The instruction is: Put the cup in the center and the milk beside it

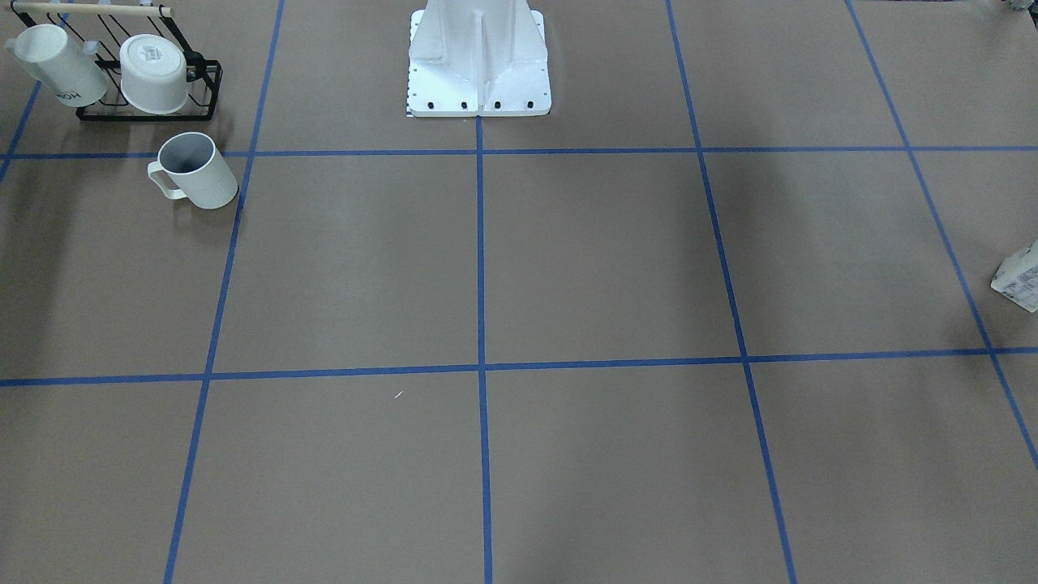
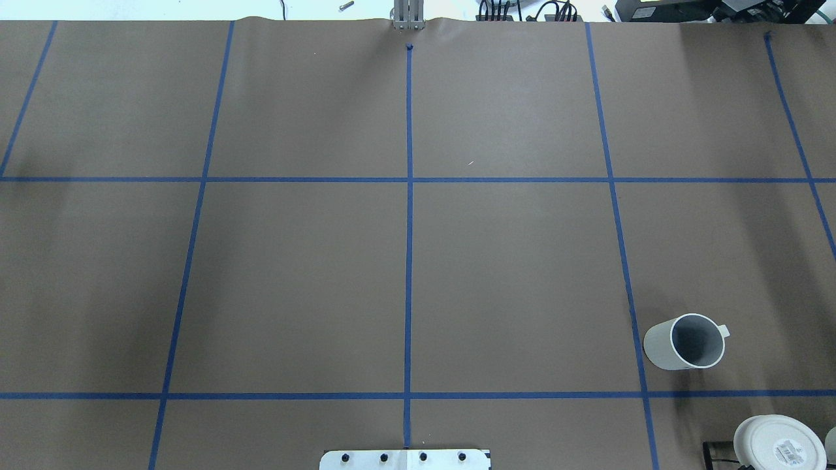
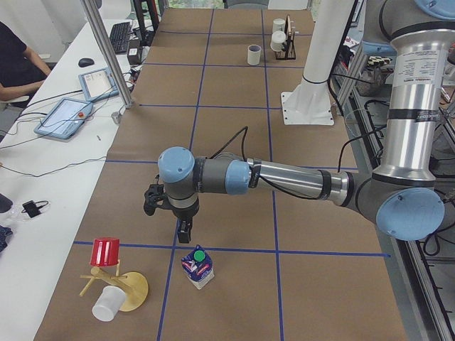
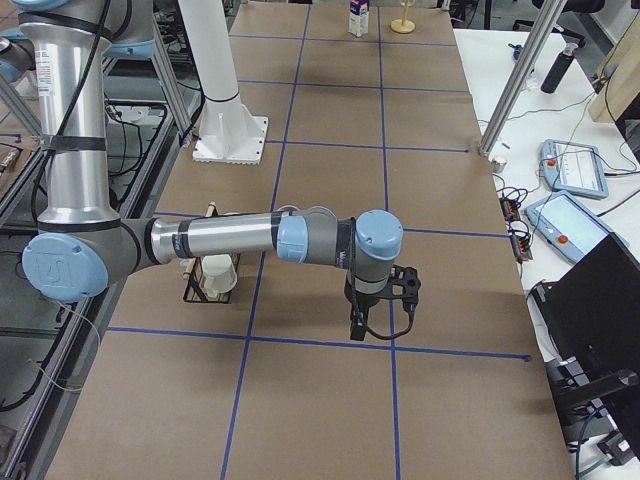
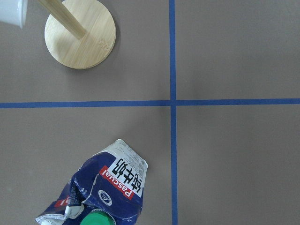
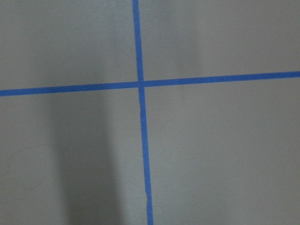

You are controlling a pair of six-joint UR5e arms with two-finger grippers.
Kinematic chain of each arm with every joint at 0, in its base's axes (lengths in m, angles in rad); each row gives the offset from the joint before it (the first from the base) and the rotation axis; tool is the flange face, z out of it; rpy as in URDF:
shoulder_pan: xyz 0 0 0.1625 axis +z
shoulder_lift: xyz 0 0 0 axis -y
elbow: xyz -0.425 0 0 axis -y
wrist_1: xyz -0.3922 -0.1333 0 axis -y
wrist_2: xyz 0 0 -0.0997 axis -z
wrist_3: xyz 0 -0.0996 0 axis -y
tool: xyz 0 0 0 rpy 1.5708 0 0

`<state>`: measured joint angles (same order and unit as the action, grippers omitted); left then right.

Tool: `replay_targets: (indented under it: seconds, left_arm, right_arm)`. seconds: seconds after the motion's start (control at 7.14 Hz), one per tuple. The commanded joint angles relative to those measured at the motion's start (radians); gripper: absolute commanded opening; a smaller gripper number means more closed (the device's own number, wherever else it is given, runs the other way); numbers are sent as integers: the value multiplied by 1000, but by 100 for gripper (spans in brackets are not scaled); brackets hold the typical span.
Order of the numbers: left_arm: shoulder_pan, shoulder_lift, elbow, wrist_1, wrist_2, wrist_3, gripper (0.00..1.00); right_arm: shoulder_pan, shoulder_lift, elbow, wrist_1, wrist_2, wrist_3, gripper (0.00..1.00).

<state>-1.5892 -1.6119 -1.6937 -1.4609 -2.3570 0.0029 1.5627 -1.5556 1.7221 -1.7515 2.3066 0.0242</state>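
Standing untouched are the white ribbed mug (image 2: 686,341) at right and blue-and-white milk carton (image 3: 197,266) at left; how open the left hand (image 3: 183,231) and right hand (image 4: 356,326) are cannot be told.

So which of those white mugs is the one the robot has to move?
Start at the robot's white pedestal; off to its right sits a black wire rack. The cup stands upright on the brown paper just outside that rack. Unlike the two rack mugs, lying tipped, it stands free and shows a dark grey inside.
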Motion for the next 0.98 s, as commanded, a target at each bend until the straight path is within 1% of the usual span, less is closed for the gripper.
replay_targets:
  seconds: [0.0,0.14,0.28,0.42,0.56,0.7,0.84]
  left_arm:
    - [1,-19,-11,-1,-94,-4,99]
    - [44,-37,-12,-10,-88,-1,99]
    - [55,-34,-14,-48,-85,-7,99]
    - [55,-31,-5,-52,-82,-5,99]
    - [55,-39,-7,-52,-82,-6,99]
    - [55,-37,-4,-52,-84,-6,99]
    - [55,-33,0,-52,-80,2,99]
  right_arm:
    - [-99,104,8,9,-10,6,100]
    - [-113,106,17,54,5,2,100]
    - [-139,91,28,154,38,9,100]
    - [-189,86,28,199,46,11,100]
    - [-220,80,63,214,84,44,100]
    - [-281,72,112,219,155,157,100]
    - [-340,42,185,219,169,231,100]
